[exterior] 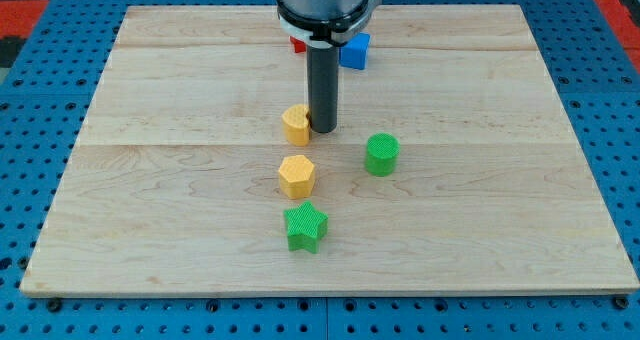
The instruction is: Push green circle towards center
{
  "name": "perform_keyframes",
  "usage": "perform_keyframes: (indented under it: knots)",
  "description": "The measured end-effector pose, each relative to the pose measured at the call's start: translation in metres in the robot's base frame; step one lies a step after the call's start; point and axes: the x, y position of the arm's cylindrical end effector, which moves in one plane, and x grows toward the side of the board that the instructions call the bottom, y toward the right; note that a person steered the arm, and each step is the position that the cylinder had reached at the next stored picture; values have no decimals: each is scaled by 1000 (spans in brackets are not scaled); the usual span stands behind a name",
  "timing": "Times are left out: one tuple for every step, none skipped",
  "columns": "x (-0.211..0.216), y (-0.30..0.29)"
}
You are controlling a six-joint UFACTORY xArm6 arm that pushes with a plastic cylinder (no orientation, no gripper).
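The green circle (381, 153) is a short green cylinder standing right of the board's middle. My tip (322, 130) is at the end of the dark rod, near the board's middle. It is to the upper left of the green circle, with a clear gap between them. The tip stands right beside a yellow block (296, 124) on its left, touching or nearly touching it.
A yellow hexagon (297, 175) lies below the tip. A green star (305, 227) lies below that. A blue block (355, 50) and a red block (297, 44), mostly hidden by the arm, sit near the view's top. The wooden board (150, 180) rests on a blue pegboard.
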Motion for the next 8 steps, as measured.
perform_keyframes:
  knots:
    - [-29,8]
    - [-30,-14]
    - [-28,-13]
    - [-25,-32]
    - [-25,-11]
    - [-27,78]
    - [5,146]
    - [78,138]
